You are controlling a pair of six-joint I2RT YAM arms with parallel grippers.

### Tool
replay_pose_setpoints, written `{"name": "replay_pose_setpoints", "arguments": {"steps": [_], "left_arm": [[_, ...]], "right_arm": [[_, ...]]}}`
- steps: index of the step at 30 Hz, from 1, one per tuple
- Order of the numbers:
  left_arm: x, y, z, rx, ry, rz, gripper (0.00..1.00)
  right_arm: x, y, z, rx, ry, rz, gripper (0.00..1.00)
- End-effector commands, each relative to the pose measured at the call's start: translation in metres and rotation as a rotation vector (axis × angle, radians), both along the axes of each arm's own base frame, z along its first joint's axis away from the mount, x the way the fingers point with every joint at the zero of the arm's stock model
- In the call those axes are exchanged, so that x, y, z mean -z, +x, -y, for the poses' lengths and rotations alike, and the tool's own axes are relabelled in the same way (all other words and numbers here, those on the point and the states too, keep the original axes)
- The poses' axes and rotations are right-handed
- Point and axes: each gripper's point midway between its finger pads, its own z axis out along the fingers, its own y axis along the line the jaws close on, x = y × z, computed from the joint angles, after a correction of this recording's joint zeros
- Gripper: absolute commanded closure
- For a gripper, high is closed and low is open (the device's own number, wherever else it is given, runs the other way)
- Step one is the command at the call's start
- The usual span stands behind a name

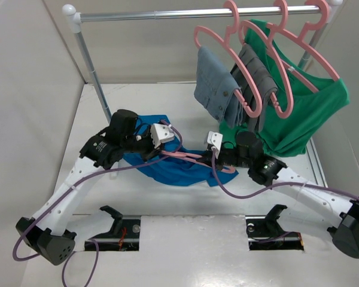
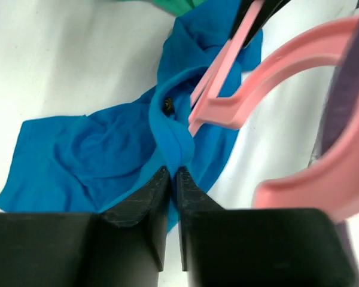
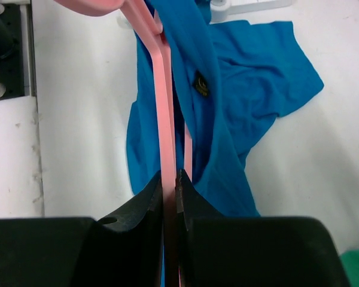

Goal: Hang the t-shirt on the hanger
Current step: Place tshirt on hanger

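Bases of the two arms stand at the near edge of the white table [image 1: 60,197], and both arms reach forward to the middle of it. The left gripper [image 2: 172,174] has its jaws almost together, and they pinch a thin fold of the t-shirt [image 1: 173,172] near the collar. The right gripper [image 3: 170,178] has its jaws closed on a straight bar of the hanger [image 3: 163,107], which runs away from the fingers toward the left gripper.

The t-shirt lies crumpled on the table between the two grippers, spread out under the left one. A raised band of the blue cloth runs along the hanger bar and touches it. The curved hook of the hanger shows very close and blurred in the left wrist view, on its right side.

Farther back, a metal rail [image 1: 197,13] crosses above the far part of the table. On it, at the right, hang other pink hangers [image 1: 287,42] with grey garments [image 1: 218,89] and a green shirt [image 1: 305,113], well apart from the t-shirt.
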Motion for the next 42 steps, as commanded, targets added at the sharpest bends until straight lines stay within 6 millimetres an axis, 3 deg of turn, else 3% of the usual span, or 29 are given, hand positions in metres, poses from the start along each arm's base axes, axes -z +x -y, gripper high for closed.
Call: {"name": "replay_pose_setpoints", "arguments": {"steps": [1, 5, 9, 14, 18, 20, 21, 22, 23, 26, 27, 31, 34, 37, 40, 42], "left_arm": [[-0.033, -0.019, 0.011, 0.064, -0.105, 0.032, 0.86], [-0.026, -0.019, 0.009, 0.067, -0.085, 0.028, 0.58], [-0.047, 0.009, -0.013, -0.061, -0.007, 0.202, 0.48], [-0.075, 0.005, -0.032, -0.064, 0.015, 0.386, 0.31], [-0.066, -0.014, -0.037, 0.022, 0.054, 0.388, 0.18], [-0.033, -0.017, -0.043, 0.063, 0.140, 0.343, 0.15], [-0.024, -0.010, -0.046, 0.029, 0.164, 0.341, 0.15], [-0.027, 0.001, -0.045, -0.007, 0.146, 0.385, 0.15], [-0.010, 0.007, -0.045, -0.039, 0.156, 0.359, 0.15], [-0.015, 0.026, -0.040, -0.083, 0.123, 0.431, 0.12], [-0.007, 0.031, -0.037, -0.070, 0.142, 0.429, 0.12], [0.025, 0.037, -0.030, -0.023, 0.197, 0.355, 0.12], [0.060, 0.034, -0.033, 0.030, 0.273, 0.307, 0.16], [0.083, 0.018, -0.026, 0.148, 0.266, 0.276, 0.16], [0.099, 0.000, -0.016, 0.249, 0.218, 0.234, 0.23], [0.107, -0.005, -0.009, 0.292, 0.199, 0.191, 0.45]], "right_arm": [[-0.023, 0.021, -0.006, 0.048, 0.108, 0.083, 1.00], [-0.021, 0.019, -0.009, 0.024, 0.126, 0.093, 1.00], [0.004, 0.011, -0.002, 0.022, 0.103, 0.080, 1.00], [0.015, 0.006, 0.005, 0.033, 0.109, 0.090, 1.00], [0.015, 0.006, 0.008, 0.040, 0.115, 0.112, 1.00], [0.015, 0.005, 0.008, 0.028, 0.113, 0.122, 1.00], [0.014, 0.003, 0.007, 0.018, 0.114, 0.120, 1.00], [0.014, 0.000, 0.005, -0.004, 0.114, 0.128, 1.00], [0.014, -0.001, 0.005, -0.013, 0.115, 0.127, 1.00], [0.014, -0.003, 0.004, -0.025, 0.118, 0.125, 1.00], [0.014, -0.005, 0.003, -0.034, 0.119, 0.123, 1.00], [0.003, -0.005, 0.004, -0.036, 0.135, 0.154, 1.00], [-0.008, -0.004, 0.005, -0.026, 0.152, 0.178, 1.00], [-0.011, -0.004, 0.006, -0.027, 0.155, 0.194, 1.00], [-0.011, -0.004, 0.006, -0.029, 0.152, 0.202, 1.00], [-0.013, -0.002, 0.004, -0.029, 0.153, 0.203, 1.00]]}}
